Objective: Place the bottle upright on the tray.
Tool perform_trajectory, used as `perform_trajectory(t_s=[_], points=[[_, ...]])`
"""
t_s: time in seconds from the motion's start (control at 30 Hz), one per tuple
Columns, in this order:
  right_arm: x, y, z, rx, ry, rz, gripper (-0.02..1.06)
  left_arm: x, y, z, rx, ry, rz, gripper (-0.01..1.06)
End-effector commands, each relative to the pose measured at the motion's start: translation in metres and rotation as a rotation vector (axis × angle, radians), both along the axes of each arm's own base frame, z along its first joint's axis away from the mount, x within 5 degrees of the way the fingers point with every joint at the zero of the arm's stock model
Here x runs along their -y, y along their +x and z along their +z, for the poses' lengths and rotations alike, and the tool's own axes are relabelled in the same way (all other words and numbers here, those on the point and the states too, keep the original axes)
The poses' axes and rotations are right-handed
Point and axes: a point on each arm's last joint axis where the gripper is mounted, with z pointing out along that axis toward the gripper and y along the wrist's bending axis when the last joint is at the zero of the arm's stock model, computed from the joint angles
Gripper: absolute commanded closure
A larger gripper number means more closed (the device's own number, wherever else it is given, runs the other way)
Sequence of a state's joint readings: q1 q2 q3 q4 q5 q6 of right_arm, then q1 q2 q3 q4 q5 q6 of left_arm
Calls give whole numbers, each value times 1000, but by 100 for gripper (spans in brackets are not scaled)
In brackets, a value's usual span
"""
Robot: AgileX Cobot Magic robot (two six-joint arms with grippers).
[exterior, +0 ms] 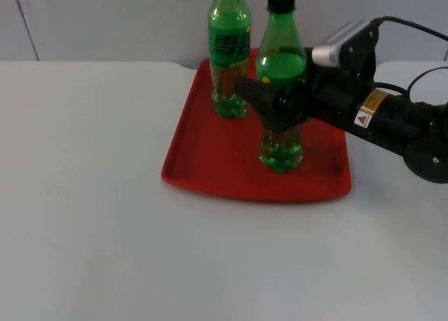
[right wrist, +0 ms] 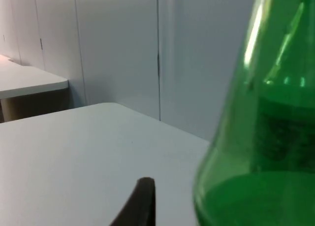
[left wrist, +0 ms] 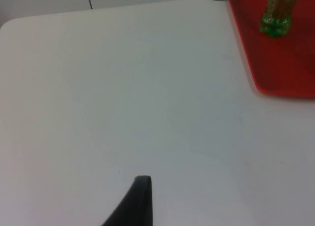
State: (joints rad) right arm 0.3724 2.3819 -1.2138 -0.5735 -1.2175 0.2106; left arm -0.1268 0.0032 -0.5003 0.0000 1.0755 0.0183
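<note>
Gripping the bottle (exterior: pixel 281 90) mid-body, the right gripper (exterior: pixel 280 108) fingers keep it upright on the tray (exterior: pixel 210 160); left gripper waits, its opening untellable.

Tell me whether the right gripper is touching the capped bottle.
Touching. In the top view the right gripper closes around the middle of the capped bottle, which stands upright on the red tray.

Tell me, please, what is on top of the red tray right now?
Two green bottles stand upright on the red tray: the rear bottle and the capped bottle, which the right gripper grips around its middle, hiding its label.
</note>
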Motion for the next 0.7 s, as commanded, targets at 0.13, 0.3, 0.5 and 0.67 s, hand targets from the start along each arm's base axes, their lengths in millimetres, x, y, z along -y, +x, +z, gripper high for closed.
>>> perform_trajectory(t_s=[0.13, 0.3, 0.5, 0.67], points=[[0, 1, 1, -10, 14, 2, 14, 0, 0, -1, 1, 2, -9, 0], [0, 0, 0, -14, 13, 2, 0, 0, 0, -1, 1, 2, -9, 0], [0, -6, 1, -17, -2, 26, -1, 0, 0, -1, 1, 2, -9, 0], [7, -11, 9, -7, -14, 12, -1, 0, 0, -1, 1, 2, -9, 0]])
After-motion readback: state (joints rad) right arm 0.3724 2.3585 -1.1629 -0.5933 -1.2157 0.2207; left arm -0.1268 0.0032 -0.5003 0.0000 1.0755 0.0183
